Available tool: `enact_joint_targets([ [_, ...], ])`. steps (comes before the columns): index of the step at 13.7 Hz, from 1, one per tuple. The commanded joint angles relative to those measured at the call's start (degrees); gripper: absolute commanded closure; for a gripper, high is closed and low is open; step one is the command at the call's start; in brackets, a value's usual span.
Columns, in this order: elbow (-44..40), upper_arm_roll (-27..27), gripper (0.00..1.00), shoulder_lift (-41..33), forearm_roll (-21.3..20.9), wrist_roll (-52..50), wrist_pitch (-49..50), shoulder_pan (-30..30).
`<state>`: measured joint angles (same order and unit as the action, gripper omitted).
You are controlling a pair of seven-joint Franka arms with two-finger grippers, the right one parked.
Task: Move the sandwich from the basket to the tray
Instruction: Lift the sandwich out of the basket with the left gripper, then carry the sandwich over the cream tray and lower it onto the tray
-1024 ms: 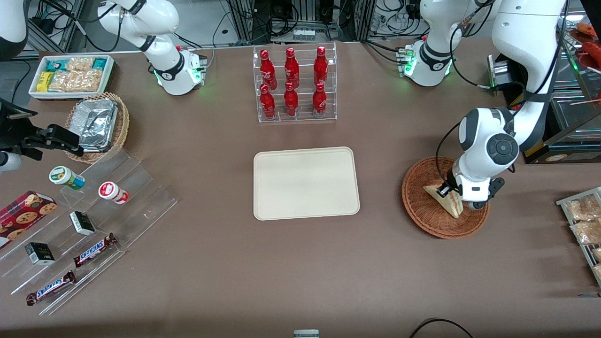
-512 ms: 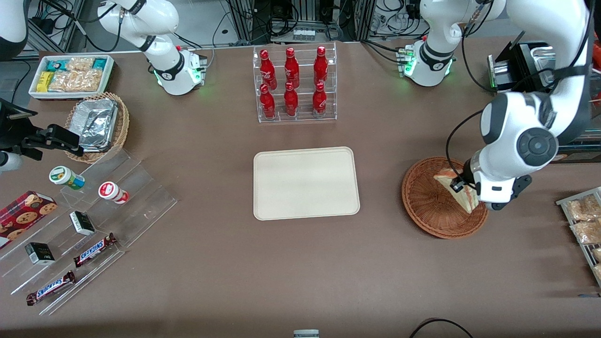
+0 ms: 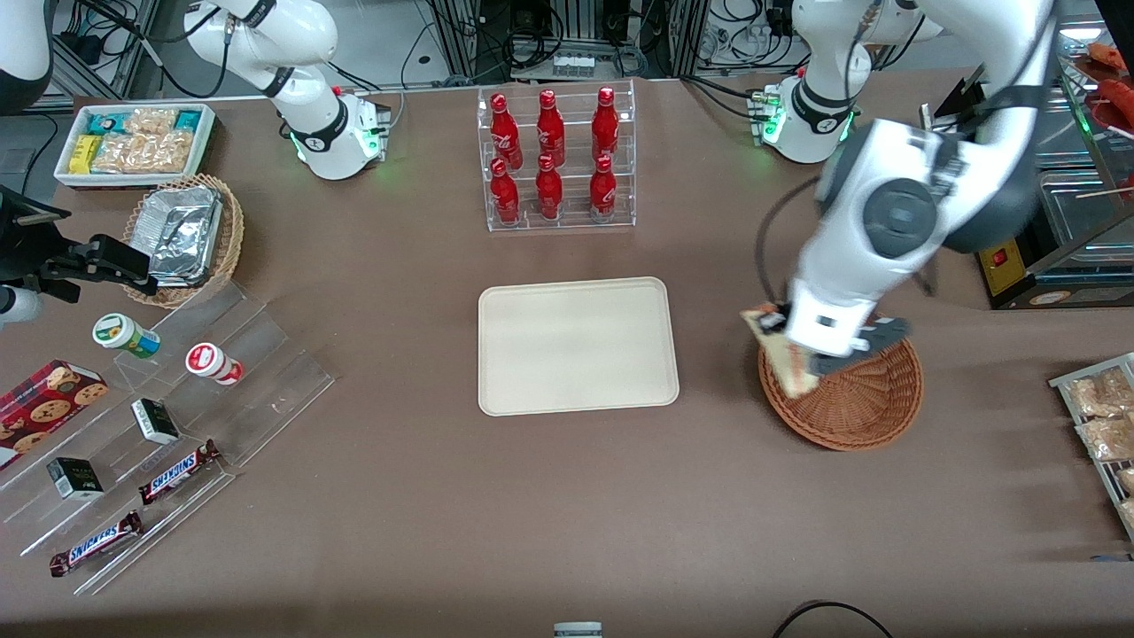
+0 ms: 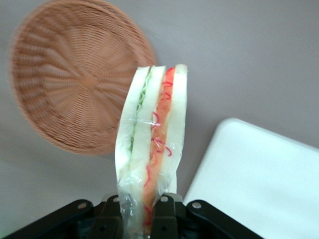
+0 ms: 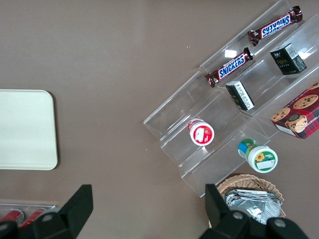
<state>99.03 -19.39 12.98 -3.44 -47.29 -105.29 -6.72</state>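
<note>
My gripper (image 3: 791, 344) (image 4: 141, 211) is shut on the sandwich (image 3: 780, 361) (image 4: 152, 144), a plastic-wrapped white wedge with green and red-orange layers. It holds the wedge in the air over the rim of the reddish-brown wicker basket (image 3: 855, 403) (image 4: 70, 69) on the side facing the tray. The basket holds nothing. The cream tray (image 3: 576, 346) (image 4: 264, 184) (image 5: 25, 129) lies flat mid-table, a short gap from the basket, with nothing on it.
A clear rack of red bottles (image 3: 556, 159) stands farther from the front camera than the tray. Toward the parked arm's end are a tan basket with foil container (image 3: 182, 235), a white snack bin (image 3: 133, 142) and an acrylic step shelf (image 3: 168, 416) with snacks. A wire rack of packets (image 3: 1103, 421) lies beside the basket.
The gripper has lifted the sandwich out of the basket and carried it toward the tray, from the basket's middle to above its tray-side rim. The arm's wrist swung over with it.
</note>
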Motion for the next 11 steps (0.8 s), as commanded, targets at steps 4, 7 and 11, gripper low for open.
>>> enact_joint_targets([
  [4, -5.7, -2.0, 1.0, 8.8, -0.3, -1.2, -6.6, -9.1],
  [7, -10.2, -2.0, 1.0, 15.4, -0.4, -1.4, -7.6, -13.6],
  [11, -16.0, -1.5, 1.0, 23.1, -0.7, -1.3, -7.9, -17.9],
])
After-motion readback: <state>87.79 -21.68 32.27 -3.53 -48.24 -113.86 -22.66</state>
